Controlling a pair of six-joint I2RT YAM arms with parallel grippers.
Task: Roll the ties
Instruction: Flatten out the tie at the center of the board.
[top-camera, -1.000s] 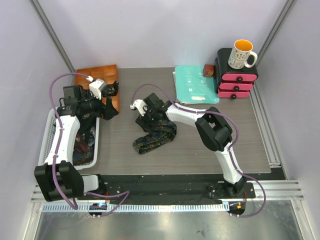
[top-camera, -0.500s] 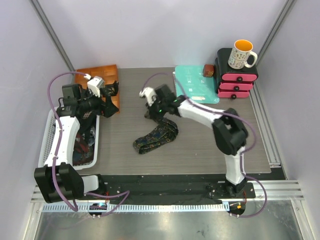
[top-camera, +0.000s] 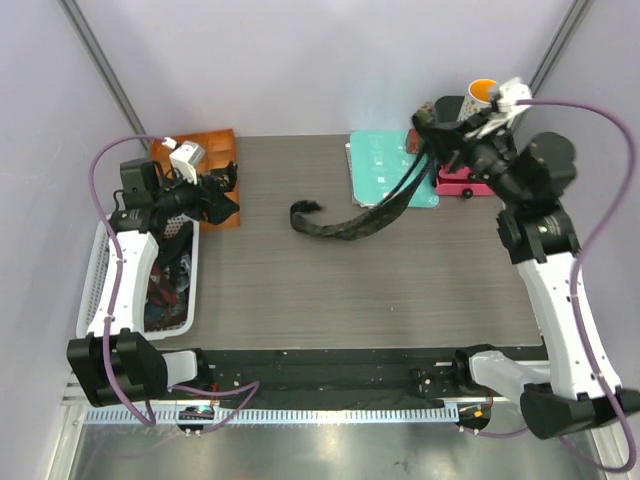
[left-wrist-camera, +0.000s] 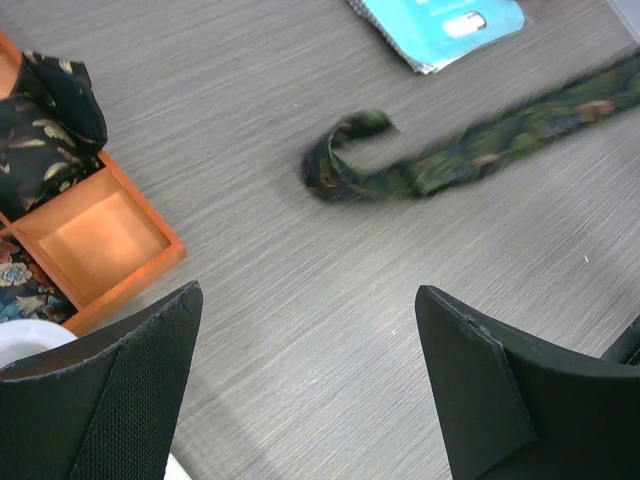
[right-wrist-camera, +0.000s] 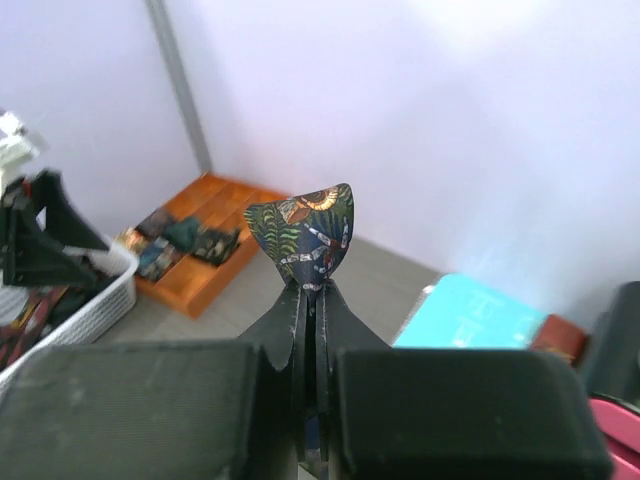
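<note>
The right tool (right-wrist-camera: 310, 292) is pinched shut on the wide end of a long dark green necktie with a leafy print (top-camera: 350, 222). The arm holds that end high in the air, near the far right corner. The rest of the necktie slopes down. Its thin end lies curled on the grey wood-look tabletop (top-camera: 400, 290), about in the middle. I think it is held this way so the necktie pulls out straight with no twists, because a straight strip is easy to roll. The sloping part passes over the near edge of the flat teal folder (top-camera: 380, 160). I cannot tell if it touches the folder.

The left tool (left-wrist-camera: 310, 335) is wide open and holds nothing. It hangs over the tabletop just beside the orange wooden tray with small boxes (left-wrist-camera: 100, 235). One box has a dark bundled tie (left-wrist-camera: 50, 100) in it, so the tray looks like the home for done rolls. That may be why the left tool is close to it.

The other ties (top-camera: 165, 285) lie piled in the white plastic basket (top-camera: 97, 265) at the left edge. They do not look rolled yet. My guess is the necktie needs to lie flat before any rolling starts.
</note>
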